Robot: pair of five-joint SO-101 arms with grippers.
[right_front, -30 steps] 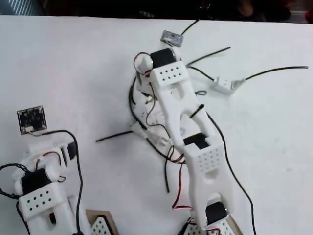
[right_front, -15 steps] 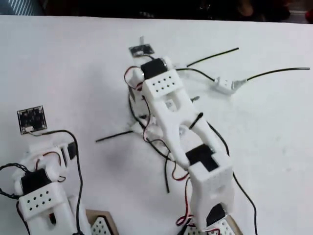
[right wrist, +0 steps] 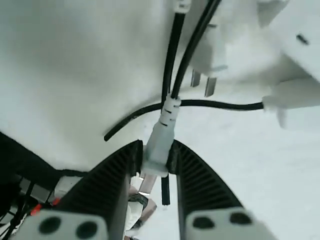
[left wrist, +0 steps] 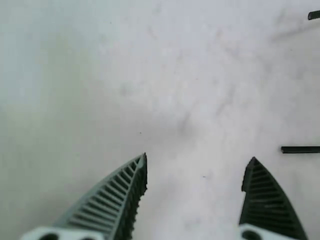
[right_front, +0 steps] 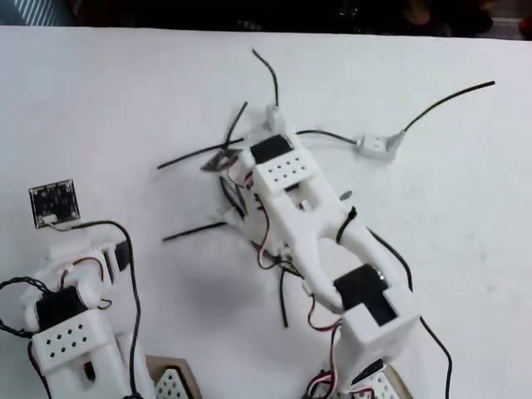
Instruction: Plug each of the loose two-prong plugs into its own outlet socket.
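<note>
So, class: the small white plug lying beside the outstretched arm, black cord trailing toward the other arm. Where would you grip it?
Probably take the white plug by its body, pinched across its width from above: it lies flat on the table, and its black cord runs off one end, which should stay free.

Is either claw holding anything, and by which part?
The right claw grips a plug by its white body; the left claw is open and empty.

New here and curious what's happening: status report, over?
Left hand open over bare table. Right hand shut on white plug. Black cables crowd close beside it.
</note>
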